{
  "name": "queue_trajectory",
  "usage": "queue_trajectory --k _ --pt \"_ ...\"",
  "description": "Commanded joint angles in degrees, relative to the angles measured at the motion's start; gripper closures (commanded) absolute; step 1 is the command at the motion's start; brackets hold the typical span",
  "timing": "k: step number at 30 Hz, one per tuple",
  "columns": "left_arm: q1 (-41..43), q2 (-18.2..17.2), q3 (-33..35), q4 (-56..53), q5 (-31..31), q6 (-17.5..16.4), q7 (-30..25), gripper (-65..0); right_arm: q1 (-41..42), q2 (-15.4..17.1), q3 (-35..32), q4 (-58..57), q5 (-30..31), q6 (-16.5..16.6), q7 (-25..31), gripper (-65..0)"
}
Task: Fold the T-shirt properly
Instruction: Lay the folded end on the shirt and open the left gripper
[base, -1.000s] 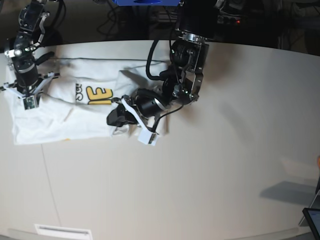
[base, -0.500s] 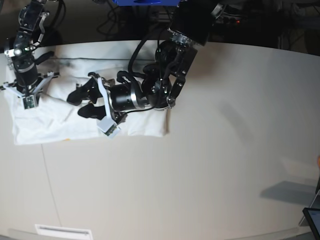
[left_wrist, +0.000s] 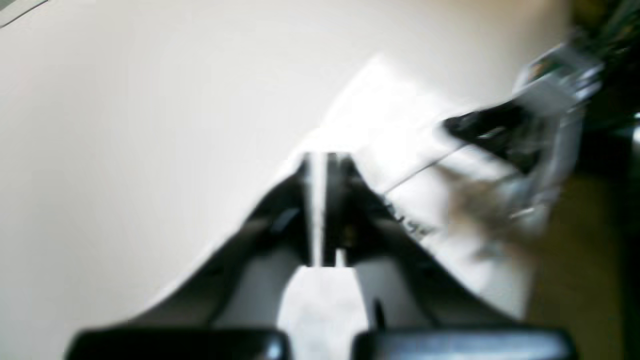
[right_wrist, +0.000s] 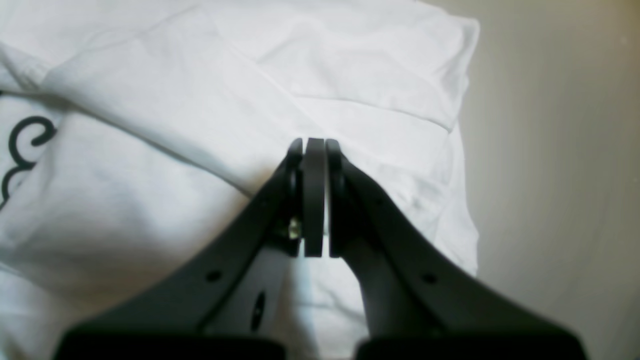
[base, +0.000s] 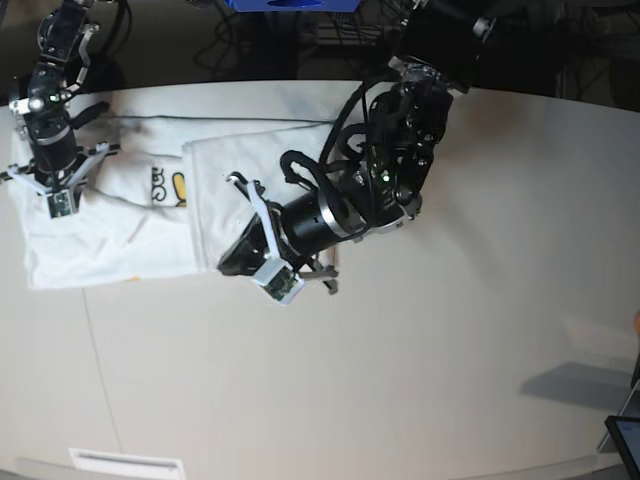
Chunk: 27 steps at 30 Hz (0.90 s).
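The T-shirt (base: 150, 215) lies on the far-left part of the table (base: 450, 330), partly folded: a plain white panel covers most of the print, leaving only a strip of yellow and black lettering exposed. The right gripper (right_wrist: 314, 150) is closed, its jaws together, hovering over the cloth near the shirt's outer edge; no fabric is visibly pinched between them. The left gripper (left_wrist: 322, 165) is also closed and, as far as the blurred wrist view shows, empty, positioned high over the near edge of the folded panel. The main risk is that the left arm snags or drags the loose panel, which would reopen the fold. A second risk is that the right gripper shifts and wrinkles the layers beneath it. The uneven lower hem suggests misalignment may carry into the next fold.
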Motion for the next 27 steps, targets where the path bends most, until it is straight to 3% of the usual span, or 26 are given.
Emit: queue_trajectory --k 1,5,10,16,19,22,27 --pt "0.9 -0.1 -0.3 1.0 1.0 0.4 -1.0 0.0 -0.3 0.5 0.0 0.9 0.3 -0.5 1.3 -0.9" --pt "4.2 -1.4 -0.3 1.0 10.3 0.9 -1.1 0.0 -0.3 0.5 -0.1 0.9 0.4 -0.5 1.3 -0.9" --pt "7.6 0.6 -0.4 0.0 20.9 0.9 -1.4 0.0 -0.2 -0.5 0.0 1.1 0.4 -0.6 1.4 -0.9" --pt "11.5 3.0 -0.4 -6.4 34.5 0.9 -13.4 0.0 -0.3 -1.7 0.1 1.4 0.5 -0.5 1.5 -0.6" --pt "13.0 3.2 -0.4 -9.4 36.6 1.0 -18.2 0.0 -0.4 -1.8 0.2 1.5 0.5 -0.5 1.6 -0.4" --pt "13.0 3.1 -0.4 -12.1 36.5 5.0 -22.8 0.0 -0.4 -1.8 0.2 1.5 0.5 -0.5 1.6 -0.4" --pt "12.4 2.9 -0.5 -16.7 36.8 7.7 -23.1 0.0 -0.4 -1.9 0.3 1.5 0.5 -0.8 1.6 -0.6"
